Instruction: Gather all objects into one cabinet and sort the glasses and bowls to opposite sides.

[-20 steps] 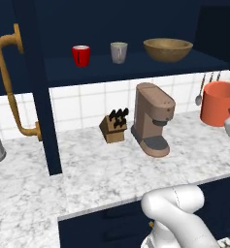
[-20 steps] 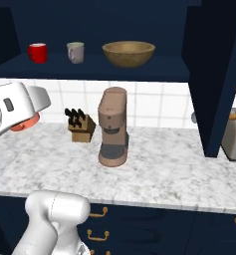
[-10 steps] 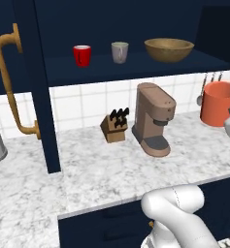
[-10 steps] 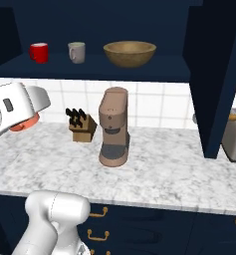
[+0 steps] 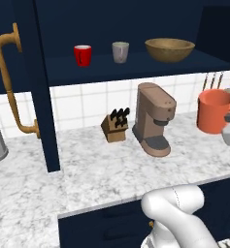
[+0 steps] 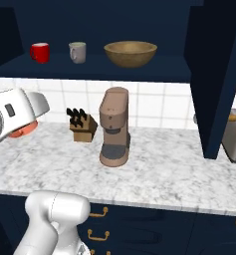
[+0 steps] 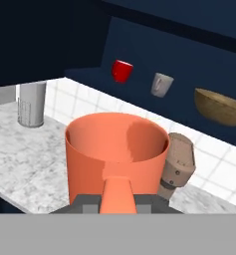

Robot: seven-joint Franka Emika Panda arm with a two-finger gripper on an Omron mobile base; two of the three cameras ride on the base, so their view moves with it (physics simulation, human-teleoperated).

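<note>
Slight movement is observed over the last second: the gripper (image 7: 118, 199) still pinches the orange-coral cup (image 7: 117, 157) between its fingers, held aloft over the surface (image 5: 111, 179), so delivery remains outstanding. On the cabinet shelf (image 5: 136, 68) stand the red cup (image 5: 82, 55), grey-beige cup (image 5: 120, 52) and bowl (image 5: 169, 50). The hand view alone shows the grip itself; the left base view shows the cabinet door's brass handle (image 5: 12, 87).

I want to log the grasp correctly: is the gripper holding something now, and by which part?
Yes. The gripper is shut on the orange-coral cup, gripping its handle, as the hand view shows.
</note>
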